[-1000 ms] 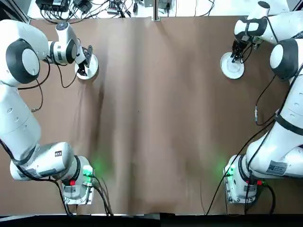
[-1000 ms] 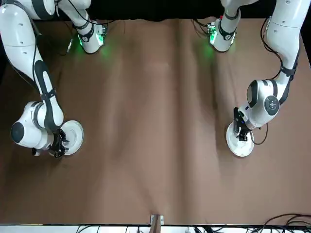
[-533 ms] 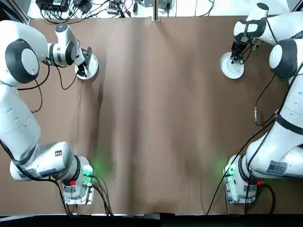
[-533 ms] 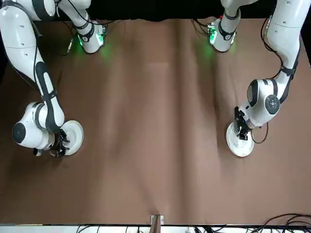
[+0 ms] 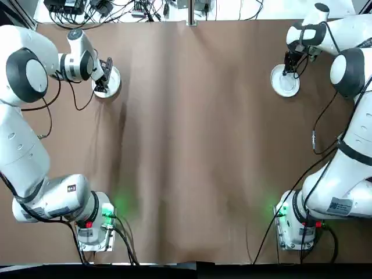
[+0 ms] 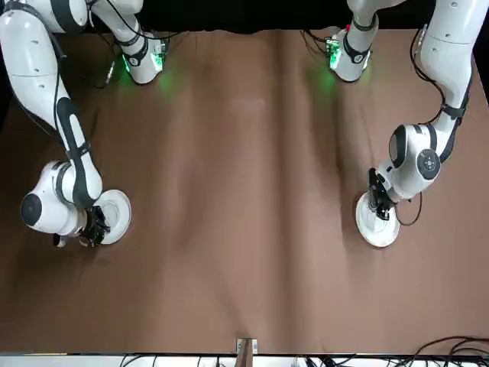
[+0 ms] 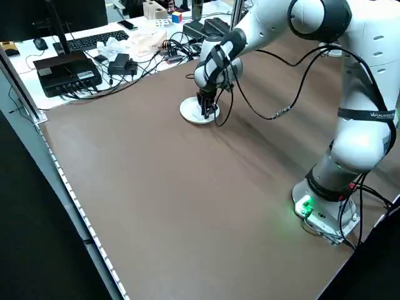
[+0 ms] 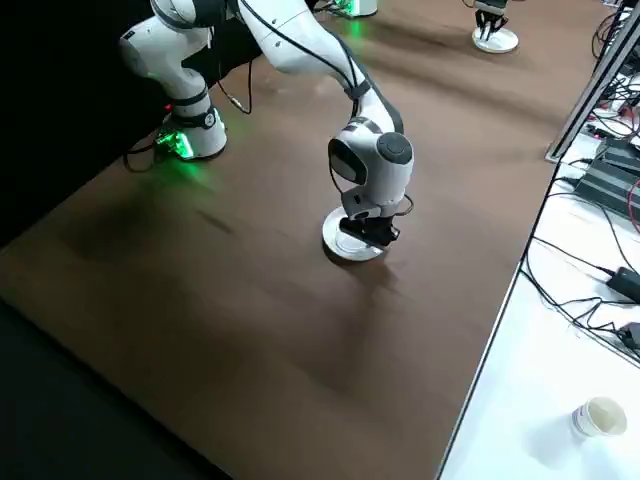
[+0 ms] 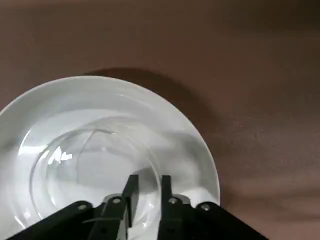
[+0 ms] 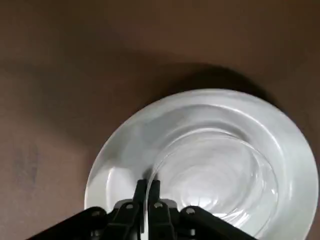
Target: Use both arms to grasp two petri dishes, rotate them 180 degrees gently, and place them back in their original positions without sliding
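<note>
1. The desk (image 5: 186,145) is covered in a plain brown, faintly creased sheet, and two dishes lie on it well apart, both toward the far edge in the top view.
2. The left dish (image 5: 110,81) sits at about 10 o'clock from the desk's middle. In the left wrist view it (image 9: 65,125) is a flat white disc with a clear, glossy round cup standing inside it, reflections streaking the cup's wall.
3. The left tool (image 9: 146,192) stands straight down over this dish, at the side nearer the left arm's wrist. Its two dark fingers (image 9: 131,187) are close together with a narrow gap, and the clear cup's wall runs into that gap; the fingers are still closing on the wall, not yet gripping it.
4. The right dish (image 5: 285,81) sits at about 2 o'clock from the desk's middle. In the right wrist view it (image 10: 200,130) is the same kind of white disc, with a transparent ringed cup set slightly off-centre, its rim catching light.
5. The right tool (image 10: 148,192) also points down at its dish, fingertips at the cup's rim. The fingers (image 10: 141,191) are almost touching, and they clamp the thin wall of the cup in the right dish.
6. Both dishes lie flat on the desk, each casting a dark shadow on the sheet.
</note>
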